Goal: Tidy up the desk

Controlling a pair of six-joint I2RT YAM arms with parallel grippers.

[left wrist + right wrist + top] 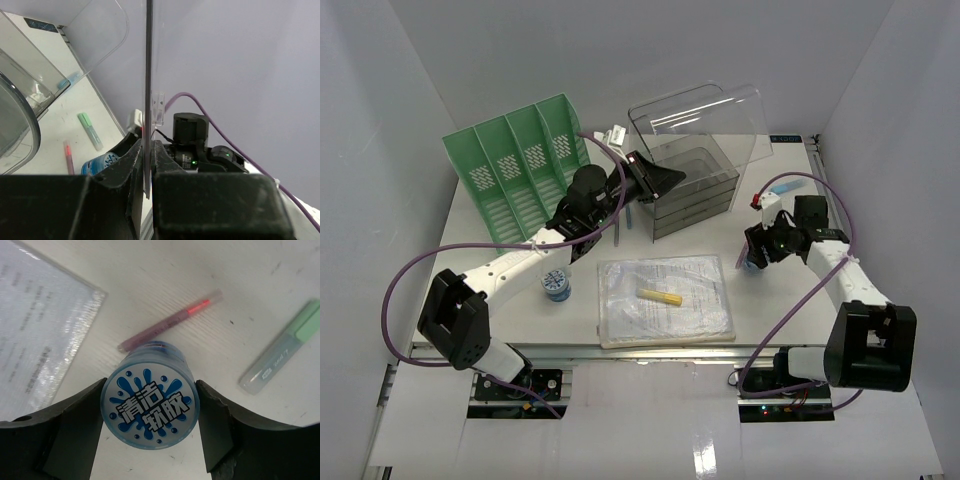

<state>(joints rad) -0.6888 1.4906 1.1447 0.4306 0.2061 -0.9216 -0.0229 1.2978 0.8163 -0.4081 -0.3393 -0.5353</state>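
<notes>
The white desk (470, 250) holds a clear plastic drawer box (695, 185) at the back. My left gripper (658, 180) is at the box's left side, shut on the thin edge of its raised clear panel (148, 75); the jaws pinch it in the left wrist view (148, 152). My right gripper (758, 252) is shut on a round blue jar (150, 402) with a Chinese label, held just above the desk (150, 280) at the right. The jar also shows in the left wrist view (100, 164).
A green slotted file rack (520, 170) stands back left. A second blue jar (557, 285) sits beside a plastic document sleeve (665, 300) with a yellow highlighter (660, 296) on it. A red pen (170, 322) and a green highlighter (282, 347) lie beyond my right gripper.
</notes>
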